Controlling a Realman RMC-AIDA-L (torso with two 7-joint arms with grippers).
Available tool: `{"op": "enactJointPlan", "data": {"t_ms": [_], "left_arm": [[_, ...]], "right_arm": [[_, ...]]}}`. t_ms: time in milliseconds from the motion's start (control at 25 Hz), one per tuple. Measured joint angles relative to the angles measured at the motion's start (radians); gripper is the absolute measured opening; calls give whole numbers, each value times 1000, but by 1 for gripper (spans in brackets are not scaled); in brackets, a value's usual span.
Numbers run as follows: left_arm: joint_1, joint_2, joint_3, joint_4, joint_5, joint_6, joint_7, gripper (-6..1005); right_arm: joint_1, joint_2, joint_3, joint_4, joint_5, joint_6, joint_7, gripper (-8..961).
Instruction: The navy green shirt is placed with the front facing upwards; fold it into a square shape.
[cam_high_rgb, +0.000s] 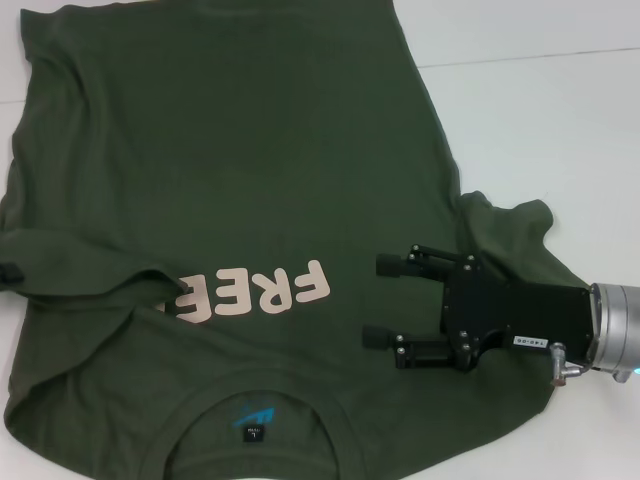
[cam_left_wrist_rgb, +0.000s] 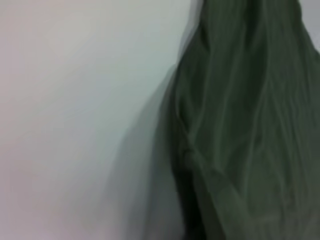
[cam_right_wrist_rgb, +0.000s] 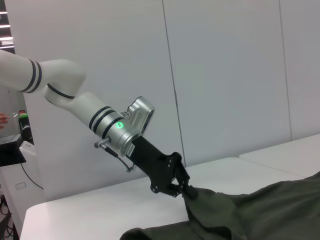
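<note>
Right gripper (cam_high_rgb: 382, 301) hovers over the shirt (cam_high_rgb: 230, 170) near its right sleeve, jaws spread wide, holding nothing. Left gripper (cam_right_wrist_rgb: 184, 191) is closing on a bunched bit of the shirt's edge. Shirt lies face up, lettering (cam_high_rgb: 255, 292) showing. Pale panelled wall (cam_right_wrist_rgb: 225, 75) behind.

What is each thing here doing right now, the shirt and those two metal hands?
navy green shirt: front up, its left-arm-side sleeve folded over part of the lettering.
left gripper: fingers closing on a pinch of shirt fabric.
right gripper: fingers open, over the shirt's other side.
</note>
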Motion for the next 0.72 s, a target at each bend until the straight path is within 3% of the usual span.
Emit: {"op": "enactJointPlan", "data": {"t_ms": [200, 720], "left_arm": [[-21, 3, -1, -5, -45, 16, 13, 28], [-97, -31, 3, 42, -106, -128, 34, 29]], "right_arm": [[1, 2, 0, 0, -2, 0, -2, 883], [-3, 1, 0, 0, -5, 0, -4, 883]]}}
